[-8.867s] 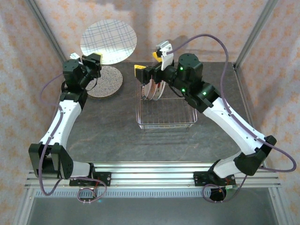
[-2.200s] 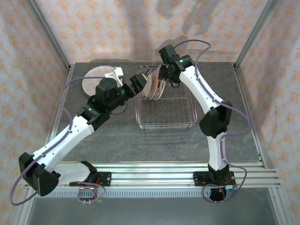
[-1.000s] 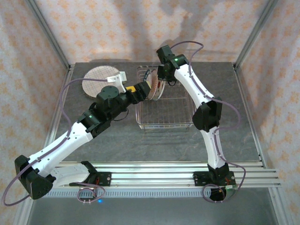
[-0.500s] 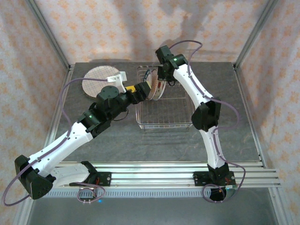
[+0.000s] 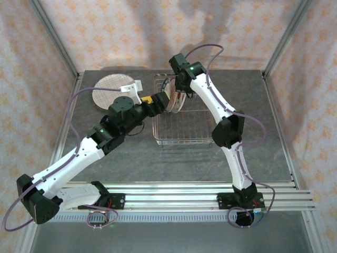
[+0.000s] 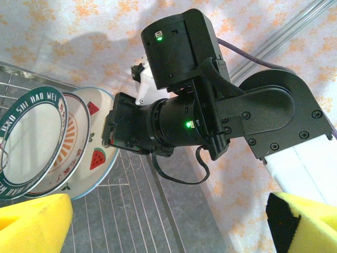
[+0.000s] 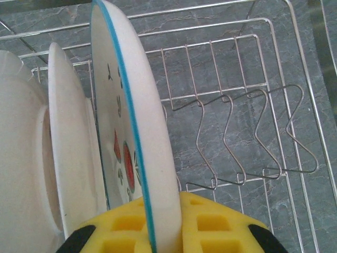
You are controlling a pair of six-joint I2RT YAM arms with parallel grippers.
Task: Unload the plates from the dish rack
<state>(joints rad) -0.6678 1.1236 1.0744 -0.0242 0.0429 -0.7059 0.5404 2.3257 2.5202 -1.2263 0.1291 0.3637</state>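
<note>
The right pincer [image 7: 158, 227] is clenched on the top rim of a blue-edged plate [image 7: 145, 137], its yellow pads against both faces. That plate stands upright in the dish rack [image 5: 187, 140] at the far end, painted with watermelon slices. Just beside it stand an orange-striped plate [image 6: 71, 139] and a green-rimmed lettered plate [image 6: 31, 142]; on its other side stands a row of wire prongs [image 7: 237, 142]. The left pincer [image 5: 156, 101] hovers released near the rack's left side, fingers wide apart, with the right arm's wrist [image 6: 179, 121] straight ahead of it. On the worktop [image 5: 253, 116] to the left lies a plaid plate [image 5: 105, 90].
</note>
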